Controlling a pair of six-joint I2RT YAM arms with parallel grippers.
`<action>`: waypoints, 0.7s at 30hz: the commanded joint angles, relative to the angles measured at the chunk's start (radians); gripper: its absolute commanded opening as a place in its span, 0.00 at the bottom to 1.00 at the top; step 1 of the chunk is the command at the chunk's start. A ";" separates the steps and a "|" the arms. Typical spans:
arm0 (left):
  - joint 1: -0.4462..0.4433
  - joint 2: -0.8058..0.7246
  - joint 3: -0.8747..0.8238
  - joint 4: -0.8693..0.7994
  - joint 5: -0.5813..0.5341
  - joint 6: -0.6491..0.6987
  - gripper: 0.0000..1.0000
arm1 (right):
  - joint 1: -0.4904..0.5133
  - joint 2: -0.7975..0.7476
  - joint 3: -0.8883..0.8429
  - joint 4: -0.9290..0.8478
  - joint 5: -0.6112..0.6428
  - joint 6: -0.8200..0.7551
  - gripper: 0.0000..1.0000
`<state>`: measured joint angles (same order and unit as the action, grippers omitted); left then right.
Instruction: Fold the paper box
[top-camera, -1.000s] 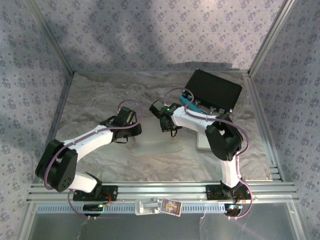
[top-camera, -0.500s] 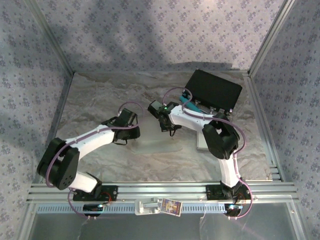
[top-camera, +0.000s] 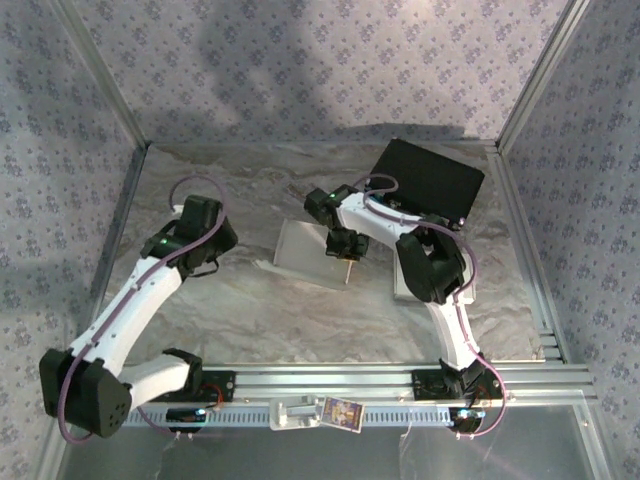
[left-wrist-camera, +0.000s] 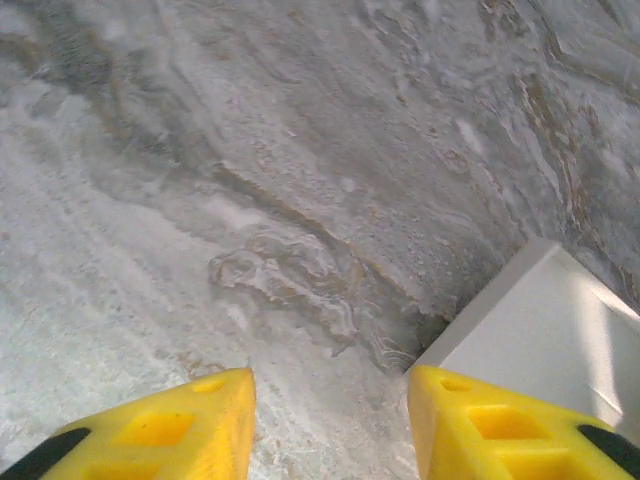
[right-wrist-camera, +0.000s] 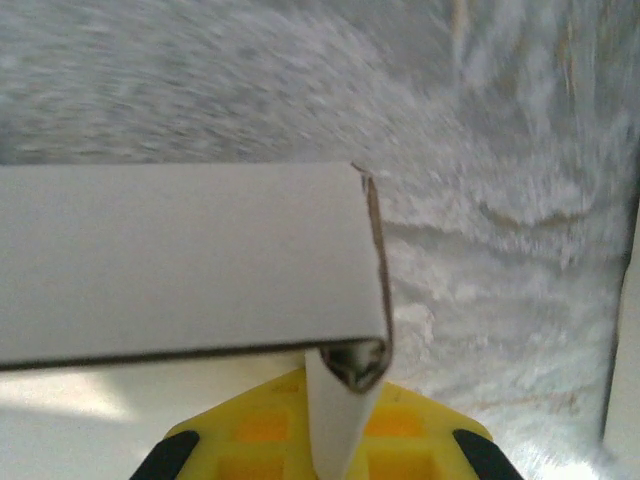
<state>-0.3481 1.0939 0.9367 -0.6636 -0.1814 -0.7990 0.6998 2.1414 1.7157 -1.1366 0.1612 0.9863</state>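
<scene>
Now alone on the job, the right gripper (right-wrist-camera: 335, 400) stays pressed together on a thin flap of the flat white paper box (top-camera: 300, 248). The box lies near the middle of the grey marbled table (top-camera: 200, 190), and the pinch sits at its four o'clock corner. A second ago both arms crowded the same spot. Since then the left arm has swung out to nine o'clock, and the box now shows as a plain white panel a little nearer twelve o'clock. The left gripper (left-wrist-camera: 330, 385) hangs spread over bare tabletop with nothing between its yellow fingers (left-wrist-camera: 190, 425); one box corner is visible at its three o'clock. A black rectangular case (top-camera: 430, 180) rests at the table's one o'clock corner. Judging by this, one wall is folded over and the free arm must return before another side can be raised.
</scene>
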 joint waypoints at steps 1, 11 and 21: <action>0.011 -0.049 -0.080 -0.092 0.091 -0.064 0.38 | -0.020 0.012 -0.020 -0.067 -0.186 0.211 0.00; -0.082 -0.066 -0.392 0.286 0.317 -0.310 0.32 | 0.008 0.008 -0.079 -0.022 -0.443 0.518 0.00; -0.103 0.096 -0.392 0.507 0.347 -0.346 0.33 | 0.035 -0.086 -0.209 0.120 -0.542 0.599 0.36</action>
<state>-0.4454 1.1648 0.5339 -0.2657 0.1402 -1.1103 0.7322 2.1139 1.5311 -1.0435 -0.3527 1.5375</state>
